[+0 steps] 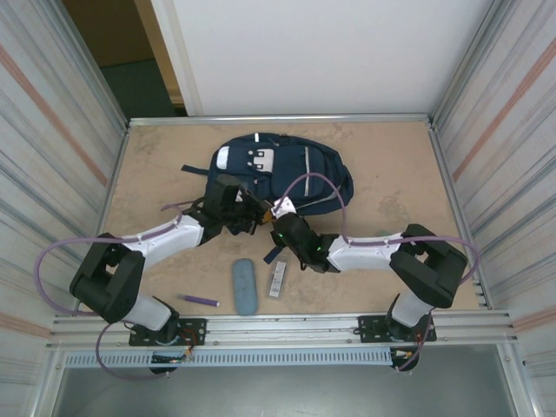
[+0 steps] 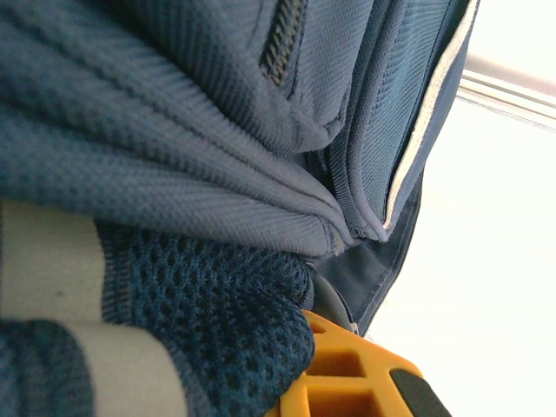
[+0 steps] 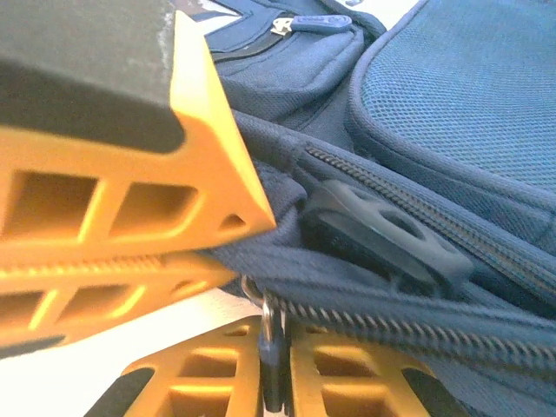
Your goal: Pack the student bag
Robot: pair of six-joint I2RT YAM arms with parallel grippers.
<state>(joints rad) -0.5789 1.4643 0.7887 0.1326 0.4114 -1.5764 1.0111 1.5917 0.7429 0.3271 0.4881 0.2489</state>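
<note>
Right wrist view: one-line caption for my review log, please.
Right gripper closed on the dark zipper pull of the navy-blue fabric backpack.

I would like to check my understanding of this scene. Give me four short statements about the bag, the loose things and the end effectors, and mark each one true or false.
1. The purple pen is inside the student bag. False: it lies on the table, near the left arm's base.
2. The right end effector is closed on a zipper pull of the bag. True.
3. The grey-blue case lies on the table between the two arms. True.
4. The left end effector is wide open, away from the bag. False: it is closed on the bag's fabric.
</note>
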